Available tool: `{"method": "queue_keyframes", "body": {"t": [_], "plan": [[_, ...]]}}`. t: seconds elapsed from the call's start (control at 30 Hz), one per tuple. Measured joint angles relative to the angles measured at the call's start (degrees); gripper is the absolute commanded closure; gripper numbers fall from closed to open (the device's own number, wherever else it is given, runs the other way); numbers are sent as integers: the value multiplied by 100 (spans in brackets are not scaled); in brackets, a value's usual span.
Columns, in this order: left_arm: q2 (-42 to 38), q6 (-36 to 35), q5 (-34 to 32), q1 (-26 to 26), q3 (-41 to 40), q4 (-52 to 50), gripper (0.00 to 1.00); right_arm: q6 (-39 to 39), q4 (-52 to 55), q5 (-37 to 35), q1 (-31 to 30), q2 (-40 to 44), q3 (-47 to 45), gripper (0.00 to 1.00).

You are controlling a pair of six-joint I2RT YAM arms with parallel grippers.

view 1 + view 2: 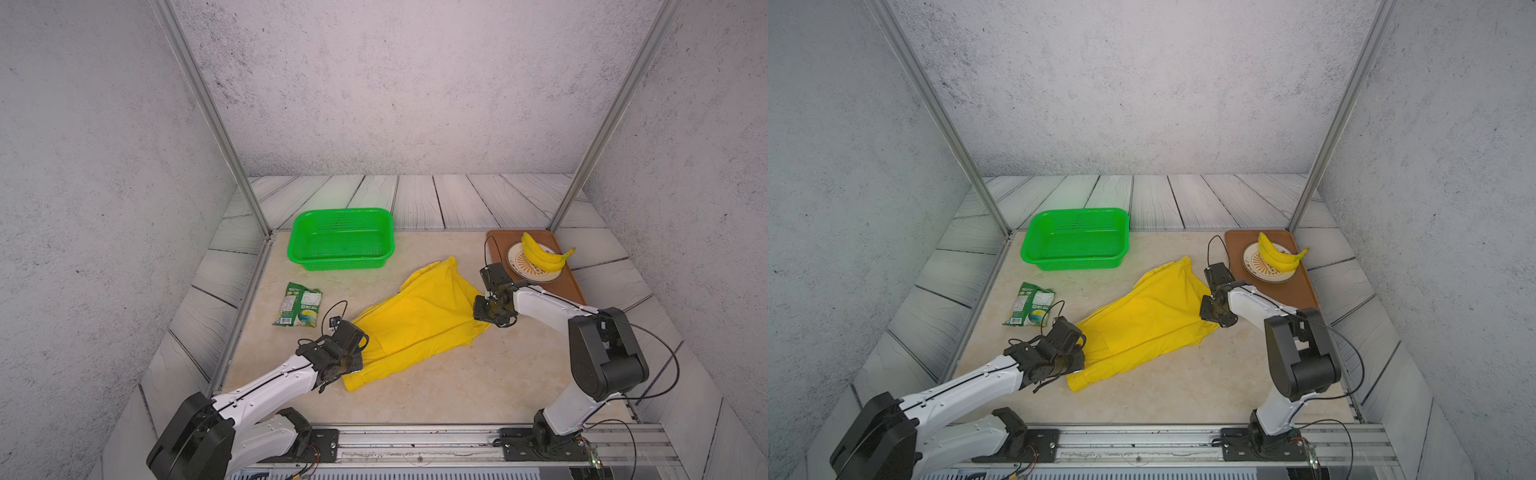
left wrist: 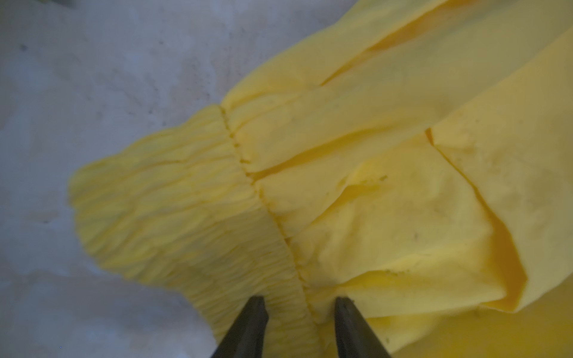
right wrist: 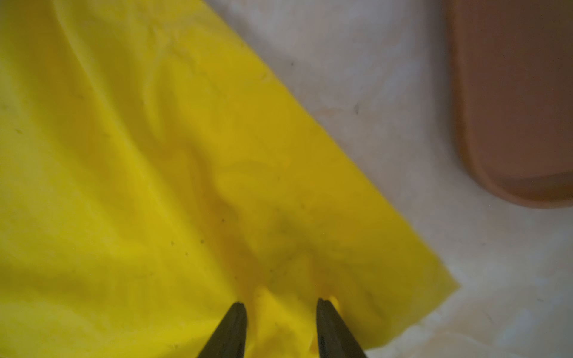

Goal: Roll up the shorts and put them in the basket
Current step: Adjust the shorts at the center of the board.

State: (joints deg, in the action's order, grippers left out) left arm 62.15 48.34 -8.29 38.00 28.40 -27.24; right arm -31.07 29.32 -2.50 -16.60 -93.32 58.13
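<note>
Yellow shorts (image 1: 419, 316): soft matt cloth, waistband (image 2: 186, 217) ribbed & gathered. Basket (image 1: 332, 262): glossy green perforated plastic. Snack bag (image 1: 298, 304): shiny crinkled plastic film. Tray (image 1: 574, 286): smooth brown plastic, semi-matt. Tabletop (image 1: 415, 395): smooth, marble-look. Front rail (image 1: 415, 436): brushed metal.

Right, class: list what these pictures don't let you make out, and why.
Left gripper grip: top views blocked by its body.
Drawstring, label of the shorts: in no view.
Snack bag print: top views, too small.
Tray: right wrist view, cut by edge.
</note>
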Motion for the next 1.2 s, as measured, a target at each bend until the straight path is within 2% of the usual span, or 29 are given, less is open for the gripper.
{"method": "queue_keyframes", "body": {"t": [0.13, 0.27, 0.37, 0.5, 0.6, 0.83, 1.2], "plan": [[-612, -31, -212, 15, 133, -553, 51, 24, 44, -227, 98, 579, -2, 50], [-1180, -114, -94, 79, 291, -619, 49, 81, 46, -420, 247, 719, 7, 50], [-1134, -179, 214, 83, 334, -505, 50, 101, 39, -446, 367, 562, 9, 51], [-614, -195, 675, 162, 227, -214, 53, 131, 4, -363, 459, 208, 28, 53], [-291, -155, 813, 192, 2, -61, 59, 138, -74, -221, 474, -44, 42, 59], [-516, 201, 623, 195, -330, 17, 64, 98, -251, 46, 544, -258, 20, 100], [-658, 437, 376, 195, -487, 2, 75, 37, -490, 114, 898, -4, -442, 100]]}}
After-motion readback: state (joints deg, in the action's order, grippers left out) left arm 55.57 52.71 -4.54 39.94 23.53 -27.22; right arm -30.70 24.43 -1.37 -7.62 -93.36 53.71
